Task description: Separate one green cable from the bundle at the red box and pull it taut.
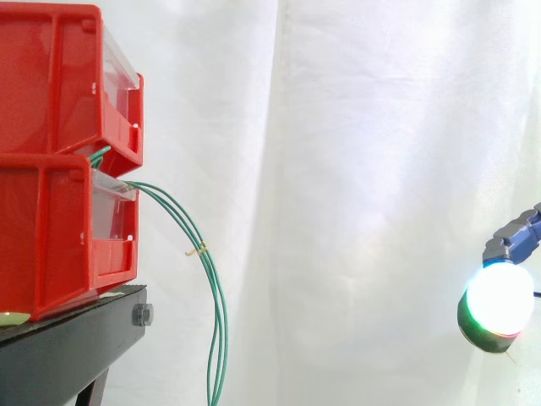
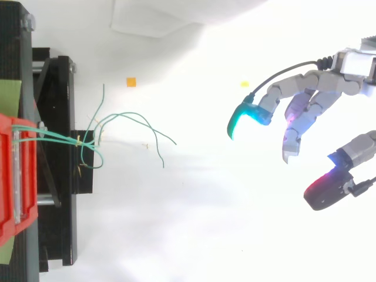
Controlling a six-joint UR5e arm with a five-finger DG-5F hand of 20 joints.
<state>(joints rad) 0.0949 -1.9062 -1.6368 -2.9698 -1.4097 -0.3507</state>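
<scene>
Side view: green cables (image 1: pixel 218 355) are seen leaving the gap between the two stacked red bins (image 1: pixel 51 93). They arch to the right, then hang nearly straight down past the bottom edge, so the long axis is mostly vertical. A pale tie (image 1: pixel 197 250) is noted on the strands at the bend. The bins are carried on a black stand (image 1: pixel 76 338). One glowing white pad of the hand (image 1: pixel 499 303) is caught at the right edge, well apart from the cables.

Top view: the same cables (image 2: pixel 59 137) are laid out left to right from the bin front. They are bundled over the stand, then fanned into loose curled ends pointing right. The fingers (image 2: pixel 294 88) are shown spread and relaxed — open, nothing held. The cyan pad (image 2: pixel 244 120) lies nearest the cable ends, yet well apart.
</scene>
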